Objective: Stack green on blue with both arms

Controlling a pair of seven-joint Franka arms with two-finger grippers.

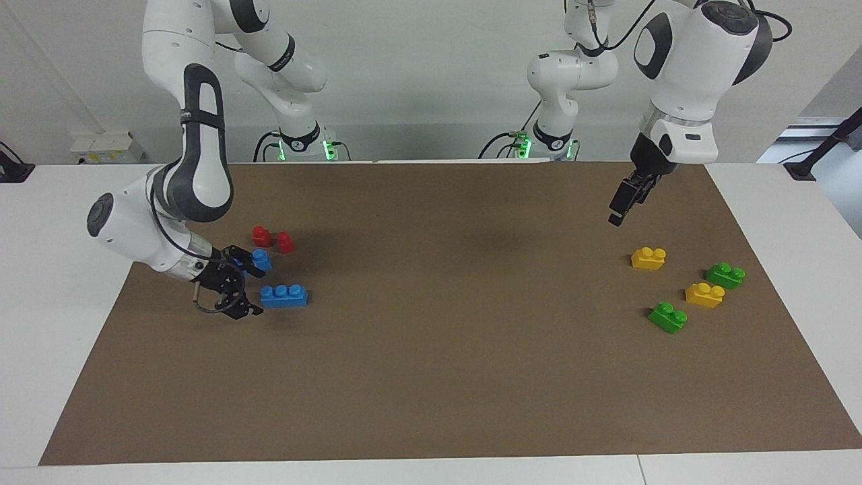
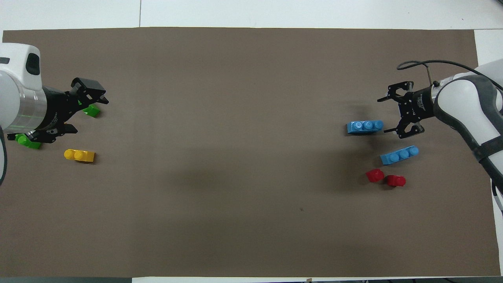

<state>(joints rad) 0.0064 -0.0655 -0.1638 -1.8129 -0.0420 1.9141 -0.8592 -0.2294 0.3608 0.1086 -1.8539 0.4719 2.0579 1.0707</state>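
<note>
Green (image 1: 668, 317) untouched at the left arm's end; blue (image 1: 283, 295) lies free at the right arm's end.
Right gripper (image 1: 237, 288) spread beside blue; left gripper (image 1: 620, 204) spread, empty, raised above the bricks. Picking and stacking remain.

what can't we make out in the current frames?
- Overhead view: one yellow brick is covered by the left gripper; only the facing view shows it.
- Overhead view: the bright green brick is partly hidden under the same gripper.
- Facing view: the blue brick nearer the robots is half hidden by the right gripper.
</note>
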